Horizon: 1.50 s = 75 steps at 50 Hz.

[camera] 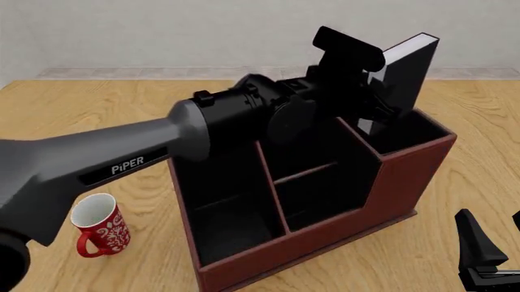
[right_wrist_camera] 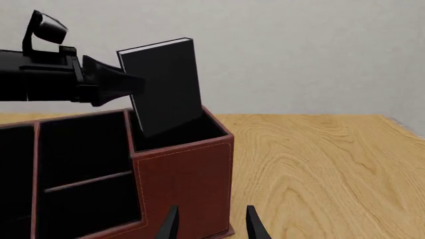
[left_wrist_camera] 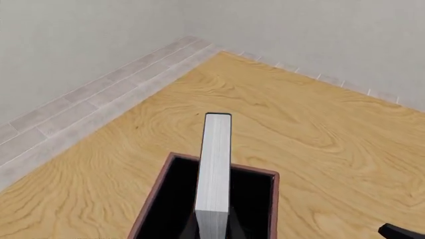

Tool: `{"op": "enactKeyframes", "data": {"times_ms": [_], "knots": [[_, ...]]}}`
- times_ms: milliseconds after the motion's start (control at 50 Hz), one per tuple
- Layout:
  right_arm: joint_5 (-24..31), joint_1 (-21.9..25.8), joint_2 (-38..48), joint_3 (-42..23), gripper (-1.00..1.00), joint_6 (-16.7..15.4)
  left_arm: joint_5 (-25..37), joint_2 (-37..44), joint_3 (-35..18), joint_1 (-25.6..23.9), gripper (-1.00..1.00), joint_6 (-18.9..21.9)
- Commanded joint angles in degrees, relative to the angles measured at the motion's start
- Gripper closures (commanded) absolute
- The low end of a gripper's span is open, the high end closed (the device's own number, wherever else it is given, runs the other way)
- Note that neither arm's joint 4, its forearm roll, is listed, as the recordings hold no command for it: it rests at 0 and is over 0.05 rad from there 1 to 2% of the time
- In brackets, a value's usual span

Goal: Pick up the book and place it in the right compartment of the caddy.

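From the left wrist I see the book (left_wrist_camera: 214, 172) edge-on, white pages towards me, standing in the right compartment (left_wrist_camera: 256, 199); my own fingers are partly in shot. In front, "PiPER" reads on the left arm, which ends in the left gripper (camera: 380, 103) – clamped on the book above the caddy (camera: 325, 243); a patterned mug (camera: 99, 226) sits beside it. Right wrist: plain black cover tilted, right gripper (right_wrist_camera: 211, 224) jaws apart, holding nothing.

Bright even rendered light, soft faint shadows, no glare, sharp throughout, no edge distortion
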Motion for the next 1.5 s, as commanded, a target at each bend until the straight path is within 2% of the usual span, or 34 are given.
{"op": "enactKeyframes", "data": {"times_ms": [20, 640, 900, 920, 1500], "knots": [[0.0, 0.0, 0.0, 0.0, -1.0, 0.0, -2.1, 0.9, -0.4, 0.8, 1.0, -0.4], [0.0, 0.0, 0.0, 0.0, -1.0, 0.0, -5.2, 2.0, 2.4, 1.2, 1.0, -2.8], [0.0, 0.0, 0.0, 0.0, -1.0, 0.0, -4.9, 2.6, 2.0, 1.5, 1.0, -3.0], [0.0, 0.0, 0.0, 0.0, -1.0, 0.0, -4.8, 2.6, 1.9, 1.5, -1.0, -2.9], [0.0, 0.0, 0.0, 0.0, -1.0, 0.0, -3.9, 1.1, 2.3, 1.2, -1.0, -2.2]]}}
